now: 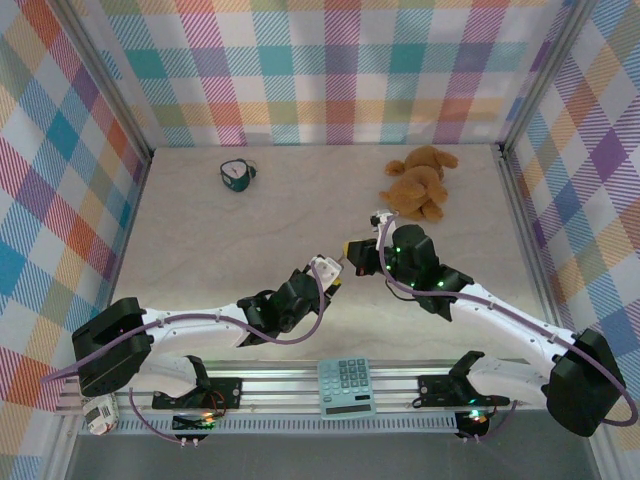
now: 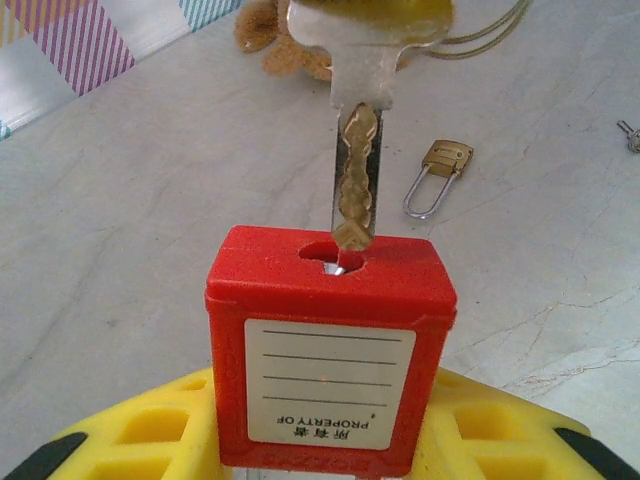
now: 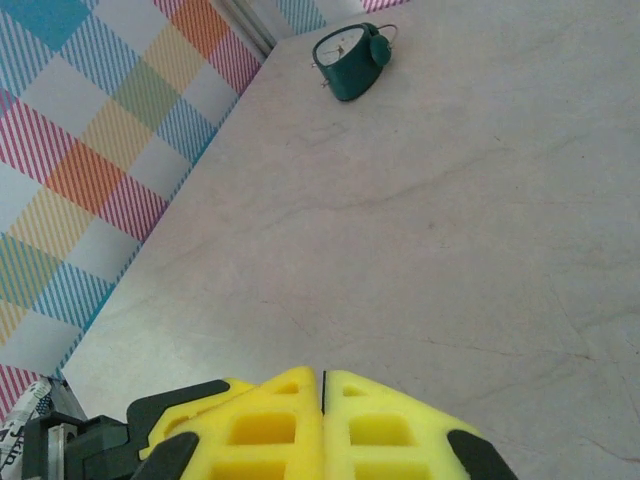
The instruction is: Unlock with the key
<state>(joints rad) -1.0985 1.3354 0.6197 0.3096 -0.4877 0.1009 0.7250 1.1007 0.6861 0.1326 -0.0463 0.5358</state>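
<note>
My left gripper (image 2: 325, 420) is shut on the red square padlock (image 2: 330, 350), its yellow fingers (image 2: 150, 430) on both sides of the body and the keyhole face in view of the camera. The key (image 2: 358, 170), a slim metal blade, comes down from above with its tip just short of the keyhole (image 2: 335, 255). Yellow pads of my right gripper clamp the key's head (image 2: 360, 40). In the right wrist view that gripper (image 3: 322, 385) has its fingers pressed together. In the top view the two grippers meet at mid-table, left (image 1: 333, 283) and right (image 1: 352, 250).
A small brass padlock (image 2: 440, 172) with a long silver shackle lies on the table beyond the key. A brown teddy bear (image 1: 418, 182) sits at the back right, a green alarm clock (image 1: 238, 175) at the back left. A calculator (image 1: 346, 387) rests on the front rail.
</note>
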